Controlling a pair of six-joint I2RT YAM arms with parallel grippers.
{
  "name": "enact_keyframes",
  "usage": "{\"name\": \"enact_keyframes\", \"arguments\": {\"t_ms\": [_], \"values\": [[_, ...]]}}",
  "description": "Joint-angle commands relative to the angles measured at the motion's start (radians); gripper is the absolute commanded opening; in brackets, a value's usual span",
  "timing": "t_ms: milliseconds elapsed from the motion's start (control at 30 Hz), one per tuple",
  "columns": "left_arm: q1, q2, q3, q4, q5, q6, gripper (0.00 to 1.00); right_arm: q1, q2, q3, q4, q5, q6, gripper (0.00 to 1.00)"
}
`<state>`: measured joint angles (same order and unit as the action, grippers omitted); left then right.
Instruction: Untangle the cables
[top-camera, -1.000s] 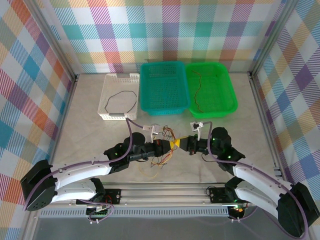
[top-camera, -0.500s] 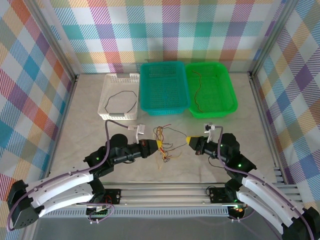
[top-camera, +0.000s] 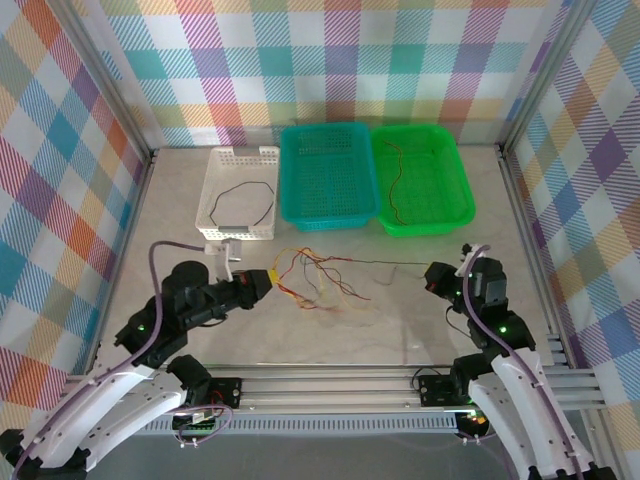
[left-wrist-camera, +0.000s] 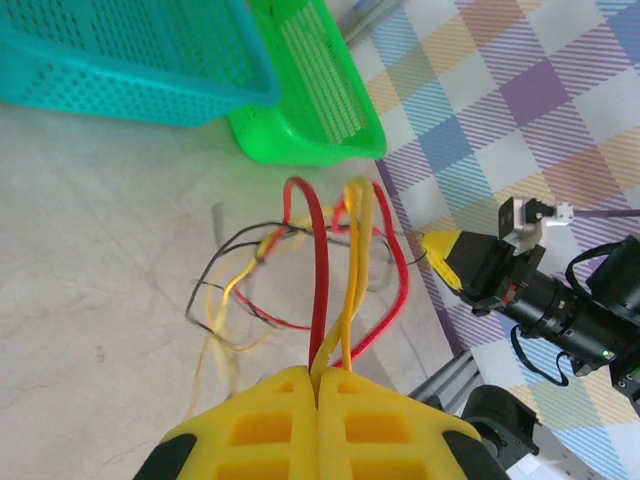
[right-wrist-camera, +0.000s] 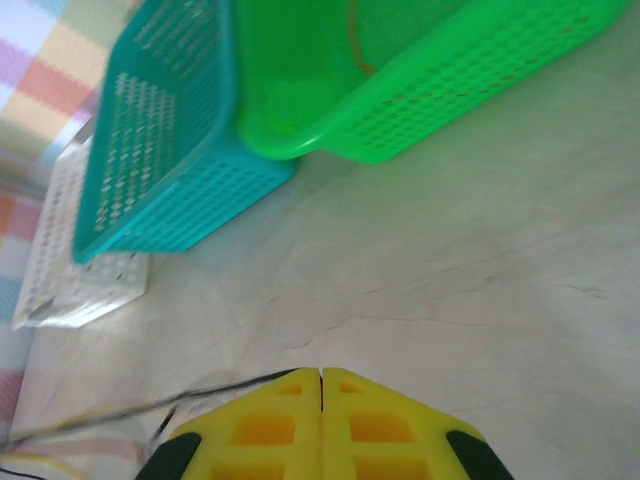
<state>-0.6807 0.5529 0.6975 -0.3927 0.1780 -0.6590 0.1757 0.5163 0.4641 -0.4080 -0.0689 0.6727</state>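
As the left hand and right hand each clamp an end, the cables stretch sideways across the worktop, bunched leftward.

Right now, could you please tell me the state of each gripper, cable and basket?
Left gripper: shut on red and yellow cables.
Right gripper: shut on black cable, taut.
Tangle: loosely spread, unsorted.
White basket: holds one black wire.
Teal basket: empty.
Green basket: holds one thin wire.

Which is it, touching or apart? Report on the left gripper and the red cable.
Touching. In the left wrist view the red cable runs into the seam of the shut left gripper, pinched there.
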Motion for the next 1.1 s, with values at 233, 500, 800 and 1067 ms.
{"name": "enact_keyframes", "arguments": {"t_ms": [233, 500, 800, 1067], "values": [[0.038, -0.037, 0.223, -0.368, -0.184, 0.213, 0.00, -0.243, 0.047, 0.135, -0.221, -0.106, -0.039, 0.00], [0.038, -0.067, 0.255, -0.422, -0.303, 0.283, 0.00, -0.321, 0.019, 0.199, -0.225, -0.193, -0.062, 0.00], [0.038, -0.091, 0.313, -0.469, -0.538, 0.389, 0.00, -0.321, 0.055, 0.385, -0.245, -0.235, -0.104, 0.00], [0.038, -0.157, 0.267, -0.507, -0.746, 0.377, 0.00, -0.320, 0.160, 0.601, -0.194, -0.441, -0.110, 0.00]]}}
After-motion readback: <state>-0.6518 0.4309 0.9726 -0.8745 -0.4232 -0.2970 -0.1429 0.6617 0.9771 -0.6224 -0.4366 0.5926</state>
